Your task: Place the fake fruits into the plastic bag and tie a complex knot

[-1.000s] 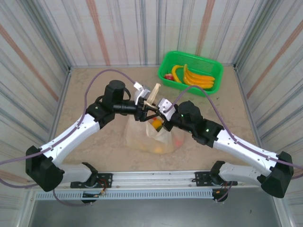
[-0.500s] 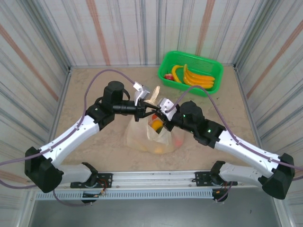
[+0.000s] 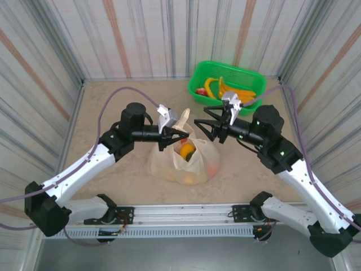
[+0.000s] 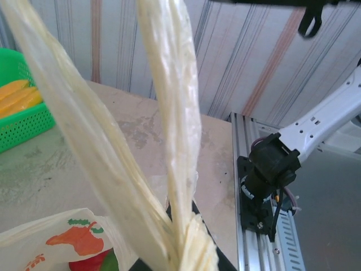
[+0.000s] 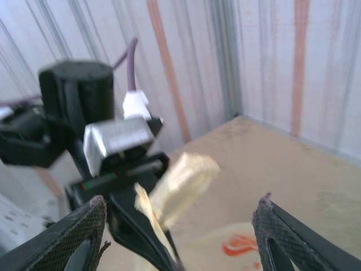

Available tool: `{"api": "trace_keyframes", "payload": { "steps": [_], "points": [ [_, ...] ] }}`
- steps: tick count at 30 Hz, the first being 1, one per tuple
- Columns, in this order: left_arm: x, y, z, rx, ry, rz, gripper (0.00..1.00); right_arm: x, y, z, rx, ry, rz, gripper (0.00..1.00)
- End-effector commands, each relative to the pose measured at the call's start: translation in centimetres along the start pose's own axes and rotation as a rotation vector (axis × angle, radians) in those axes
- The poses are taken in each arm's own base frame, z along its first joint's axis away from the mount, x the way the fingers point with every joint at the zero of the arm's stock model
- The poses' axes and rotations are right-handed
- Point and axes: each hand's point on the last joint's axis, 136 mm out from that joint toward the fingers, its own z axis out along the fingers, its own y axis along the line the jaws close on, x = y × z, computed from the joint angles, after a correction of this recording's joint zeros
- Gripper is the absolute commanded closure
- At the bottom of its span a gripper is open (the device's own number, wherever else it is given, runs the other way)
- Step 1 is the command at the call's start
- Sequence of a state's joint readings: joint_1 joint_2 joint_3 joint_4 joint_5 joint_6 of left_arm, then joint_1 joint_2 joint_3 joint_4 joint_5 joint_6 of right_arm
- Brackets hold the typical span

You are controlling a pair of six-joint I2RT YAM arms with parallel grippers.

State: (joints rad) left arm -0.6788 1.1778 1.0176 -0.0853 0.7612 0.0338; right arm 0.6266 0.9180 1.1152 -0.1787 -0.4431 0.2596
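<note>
**Pinching the bag's handles with the left jaws; right jaws spread and empty**

In the top view, the left gripper (image 3: 178, 134) sits just left of centre. It is clamped on the handle strips (image 3: 183, 117) of the plastic bag (image 3: 169, 164). The strips rise as a pale flap just above its tip, and the bag's body lies on the table (image 3: 113, 101) directly below it. The right gripper (image 3: 210, 129) is just right of the bag's top and apart from it. Its fingers are spread wide with nothing between them.

The bag is thin, cream-yellow and translucent, slumped into a rounded heap. Fake fruits (image 3: 186, 151) show through its open mouth in orange and yellow, with a red one against the lower right wall. In the left wrist view, the two strips run from the top edge down to a crumpled, twisted bunch at bottom centre. Whether that bunch is a knot cannot be told. A red-orange print with a green leaf marks the bag at lower left.

A green basket (image 3: 252, 79) in the upper right of the top view holds yellow bananas (image 3: 234, 94) and a red fruit.
</note>
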Motion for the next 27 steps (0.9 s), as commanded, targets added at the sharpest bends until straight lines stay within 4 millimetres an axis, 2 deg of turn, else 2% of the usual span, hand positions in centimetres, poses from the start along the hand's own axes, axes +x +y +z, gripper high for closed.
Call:
{"api": "trace_keyframes", "payload": {
  "steps": [1, 3, 7, 10, 12, 17, 21, 23, 27],
  "points": [
    [-0.2, -0.4, -0.2, -0.014, -0.001, 0.086, 1.0, 0.3, 0.4, 0.7, -0.069, 0.091, 0.31, 0.3],
    [-0.2, -0.5, -0.3, -0.021, -0.002, 0.107, 1.0, 0.5, -0.9, 1.6, -0.05, 0.136, 0.438, 0.29],
    [0.0, -0.7, -0.2, -0.033, 0.011, 0.142, 1.0, 1.7, -1.7, 2.9, -0.056, 0.275, 0.612, 0.3],
    [0.1, -0.7, -0.3, -0.042, 0.021, 0.153, 1.0, 2.4, -1.1, 3.6, -0.097, 0.352, 0.665, 0.31],
    [0.1, -0.7, -0.2, -0.043, 0.026, 0.155, 1.0, 2.8, -1.1, 3.8, -0.104, 0.375, 0.688, 0.36],
    [0.4, -0.3, -0.1, -0.058, 0.048, 0.14, 1.0, 3.6, -0.3, 4.0, -0.137, 0.42, 0.706, 0.7],
    [0.5, 0.4, 0.0, -0.075, 0.06, 0.108, 1.0, 3.7, 0.2, 3.1, -0.136, 0.412, 0.691, 0.94],
    [0.5, 0.7, -0.1, -0.079, 0.056, 0.092, 1.0, 3.4, 0.6, 2.6, -0.142, 0.394, 0.678, 1.0],
    [0.4, 0.7, -0.1, -0.073, 0.045, 0.083, 1.0, 3.1, 0.8, 1.7, -0.127, 0.382, 0.658, 1.0]
  ]
}}
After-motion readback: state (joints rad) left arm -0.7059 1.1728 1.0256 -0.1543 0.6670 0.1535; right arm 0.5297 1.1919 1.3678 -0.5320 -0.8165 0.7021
